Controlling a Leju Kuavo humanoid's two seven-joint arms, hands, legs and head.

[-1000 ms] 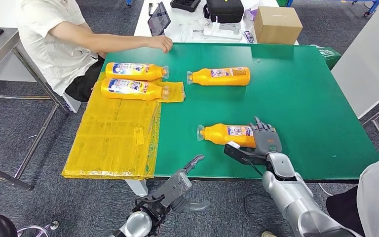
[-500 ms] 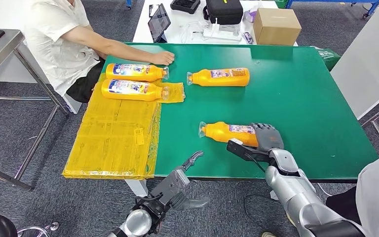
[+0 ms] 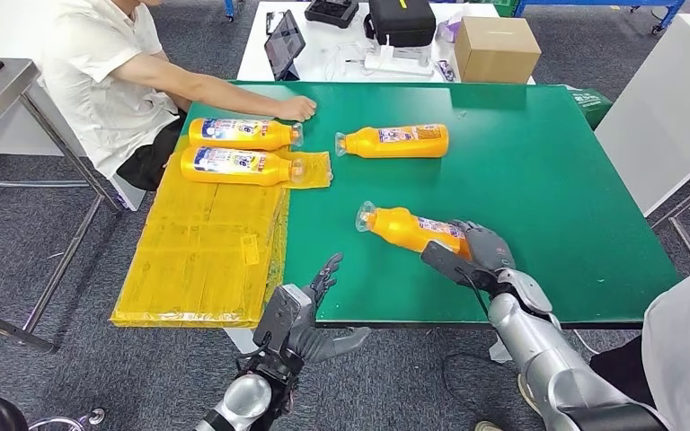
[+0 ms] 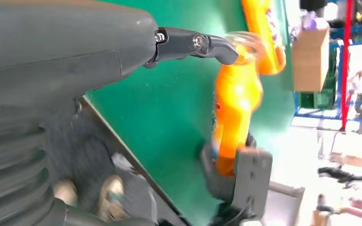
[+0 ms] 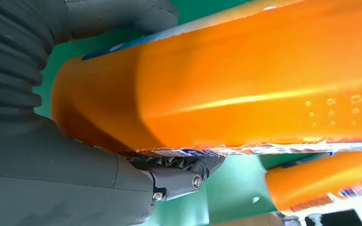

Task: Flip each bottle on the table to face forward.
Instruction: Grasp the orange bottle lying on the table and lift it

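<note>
My right hand (image 3: 481,252) grips the base end of an orange bottle (image 3: 406,228) near the table's front edge; its clear-capped neck is tilted up and away from me. The same bottle (image 5: 245,84) fills the right wrist view with fingers (image 5: 184,176) wrapped under it, and the bottle (image 4: 233,113) appears in the left wrist view. Another orange bottle (image 3: 393,141) lies on the green mat further back. Two more bottles (image 3: 239,133) (image 3: 234,164) lie side by side on the yellow sheet at the left. My left hand (image 3: 298,312) hangs open above table height, just off the table's front edge.
A seated person rests a hand (image 3: 295,109) on the green table (image 3: 539,171) beside the two left bottles. A yellow plastic sheet (image 3: 202,247) drapes over the table's left side. A cardboard box (image 3: 496,48) and electronics sit on a white table behind.
My right hand has closed on the near bottle and lifted it, swinging its neck up and away. My left hand has risen closer to the table edge.
</note>
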